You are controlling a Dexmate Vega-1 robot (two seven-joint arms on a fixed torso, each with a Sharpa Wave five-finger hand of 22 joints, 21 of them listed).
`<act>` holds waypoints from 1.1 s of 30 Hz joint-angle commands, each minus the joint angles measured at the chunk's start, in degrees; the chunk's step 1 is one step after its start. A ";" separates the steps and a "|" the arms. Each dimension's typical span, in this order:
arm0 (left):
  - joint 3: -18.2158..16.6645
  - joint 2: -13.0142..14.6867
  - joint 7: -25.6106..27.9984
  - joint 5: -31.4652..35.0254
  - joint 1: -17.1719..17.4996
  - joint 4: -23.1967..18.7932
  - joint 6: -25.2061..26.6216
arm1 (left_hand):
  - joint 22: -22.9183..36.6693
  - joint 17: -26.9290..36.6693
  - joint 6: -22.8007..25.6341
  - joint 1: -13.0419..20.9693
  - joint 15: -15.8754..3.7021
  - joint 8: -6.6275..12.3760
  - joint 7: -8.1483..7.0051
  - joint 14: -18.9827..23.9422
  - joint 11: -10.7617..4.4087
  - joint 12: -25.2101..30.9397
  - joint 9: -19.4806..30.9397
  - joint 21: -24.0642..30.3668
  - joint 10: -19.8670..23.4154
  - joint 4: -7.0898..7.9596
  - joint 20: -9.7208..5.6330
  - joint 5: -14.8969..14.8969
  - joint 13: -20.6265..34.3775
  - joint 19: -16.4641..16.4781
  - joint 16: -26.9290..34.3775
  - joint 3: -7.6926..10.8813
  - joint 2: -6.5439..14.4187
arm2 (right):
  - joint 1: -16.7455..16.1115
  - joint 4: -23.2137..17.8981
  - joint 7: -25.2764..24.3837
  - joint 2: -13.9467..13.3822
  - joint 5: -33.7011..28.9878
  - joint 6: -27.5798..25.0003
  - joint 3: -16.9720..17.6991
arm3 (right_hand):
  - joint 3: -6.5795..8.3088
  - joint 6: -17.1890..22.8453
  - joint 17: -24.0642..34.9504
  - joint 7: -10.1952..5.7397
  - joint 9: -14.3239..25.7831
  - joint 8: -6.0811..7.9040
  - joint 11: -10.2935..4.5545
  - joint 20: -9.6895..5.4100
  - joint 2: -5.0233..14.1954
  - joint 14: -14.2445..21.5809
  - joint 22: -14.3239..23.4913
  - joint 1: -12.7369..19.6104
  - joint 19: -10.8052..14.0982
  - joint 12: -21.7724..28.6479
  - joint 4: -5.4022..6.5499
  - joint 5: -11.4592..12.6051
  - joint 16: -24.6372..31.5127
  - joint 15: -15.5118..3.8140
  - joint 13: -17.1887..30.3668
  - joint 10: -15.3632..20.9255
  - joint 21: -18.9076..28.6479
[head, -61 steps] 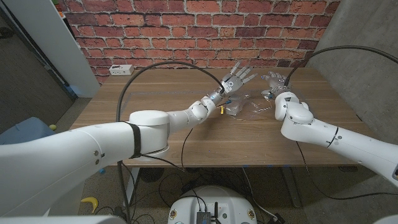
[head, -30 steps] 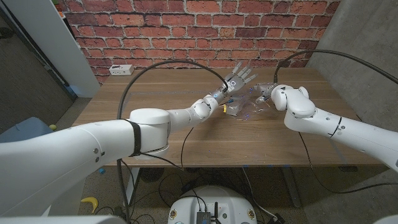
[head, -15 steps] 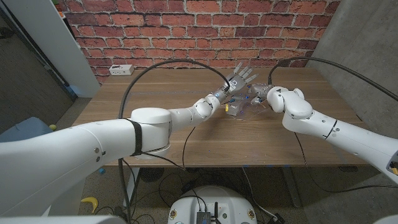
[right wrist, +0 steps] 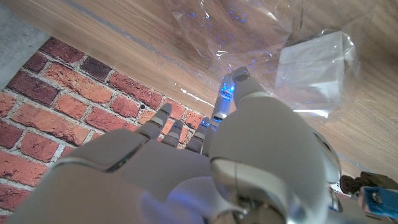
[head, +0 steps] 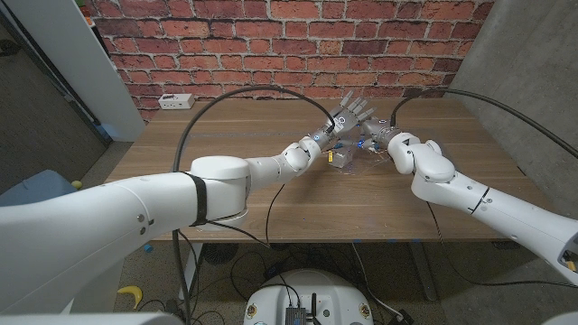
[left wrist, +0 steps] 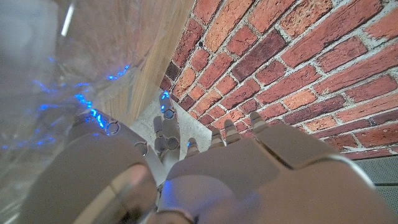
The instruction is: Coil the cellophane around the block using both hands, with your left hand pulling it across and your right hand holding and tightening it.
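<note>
Left hand (head: 348, 114): raised above the far middle of the table (head: 226, 194), fingers spread and pointing toward the brick wall (head: 289, 50). Nothing plainly held. The left wrist view shows clear film close beside this hand (left wrist: 205, 180); contact cannot be told.

Right hand (head: 384, 137): just to the right of the left hand, mostly hidden behind its own wrist in the head view. In the right wrist view the hand (right wrist: 205, 155) reaches left across the table with fingers a little apart, one fingertip lit blue next to the film. Whether it pinches the film cannot be told.

Block (right wrist: 314, 65): pale, boxy, lying on the table under loosely crumpled cellophane (right wrist: 249, 37). In the head view the block (head: 340, 159) sits just near-side of the left hand, between the two wrists.

Key relation: the block lies below and toward the robot from both hands, the right hand nearer. The sheet spreads from the block toward the right hand, so that hand is judged better placed to pin the film while the left draws it across.
</note>
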 commanded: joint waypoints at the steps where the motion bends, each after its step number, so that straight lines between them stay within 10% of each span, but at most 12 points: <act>1: -1.75 -0.31 7.91 -1.86 1.06 0.56 0.49 | 0.10 -0.42 -9.16 2.72 -1.28 1.01 -1.89 3.14 -1.77 1.78 -0.02 1.64 -4.38 -0.18 0.08 -0.33 -0.11 1.88 0.41 3.40 7.42 | -2.75 1.02 -4.98 1.26 -2.51 0.48 1.32 | -0.38 7.64 0.20 -6.78 0.39 -0.20 -0.23 -0.64 0.05 0.10 0.06 0.64 0.44 0.32 0.12 0.42 0.32 -4.86 0.20 0.91 0.13; 7: -2.49 -1.45 16.28 -1.68 1.05 4.08 -0.60 | -0.27 -0.92 -2.94 3.70 -2.74 2.09 -2.80 7.16 -3.83 3.41 -0.17 3.57 0.41 -1.31 -0.03 -2.92 -0.57 6.72 0.56 4.43 8.92 | -3.10 1.41 -5.33 1.83 -4.46 -0.93 1.11 | -0.66 7.56 0.19 -6.73 0.49 -0.44 -0.25 -1.40 0.00 0.17 0.06 0.67 0.50 0.29 0.16 0.61 0.26 -5.50 0.21 1.57 0.02; 13: -21.22 5.47 16.57 19.68 7.30 -8.93 1.25 | -0.48 -0.96 -0.84 3.05 -3.00 2.32 -2.72 8.15 -4.31 3.73 -0.25 4.09 1.78 -1.36 0.01 -3.74 -0.76 8.26 0.54 4.03 8.40 | -3.23 1.52 -4.92 2.00 -5.21 -1.30 1.15 | -0.92 7.50 0.18 -6.68 0.64 -0.63 -0.29 -1.80 0.01 0.14 0.06 0.73 0.44 0.20 0.22 0.84 0.15 -5.80 0.22 2.00 -0.11; 17: -26.92 8.12 16.57 25.58 10.48 -15.07 1.35 | -0.67 -1.00 0.89 2.57 -3.27 2.49 -2.56 9.29 -4.64 4.10 -0.30 4.42 3.39 -1.36 0.00 -4.28 -0.91 9.36 0.67 3.82 8.22 | -3.46 1.48 -5.26 2.00 -5.70 -1.29 1.24 | -1.04 7.61 0.18 -6.66 0.72 -0.66 -0.30 -1.85 0.10 0.12 0.07 0.76 0.42 0.12 0.29 0.96 0.11 -5.88 0.22 2.18 -0.17; 33: -26.75 20.99 7.72 13.81 14.79 -39.47 -0.34 | -1.59 -1.23 15.52 1.62 -6.34 3.19 -3.25 19.94 -7.36 6.30 -0.46 8.41 18.80 -2.31 -3.93 -6.92 -1.82 22.37 1.94 6.98 12.57 | -4.28 0.59 -4.46 2.11 -8.83 -4.10 1.09 | -1.51 7.95 0.20 -6.75 1.11 -0.80 -0.30 -1.32 0.43 0.13 0.06 0.91 0.40 -0.26 0.50 1.33 -0.05 -5.52 0.24 2.75 -0.37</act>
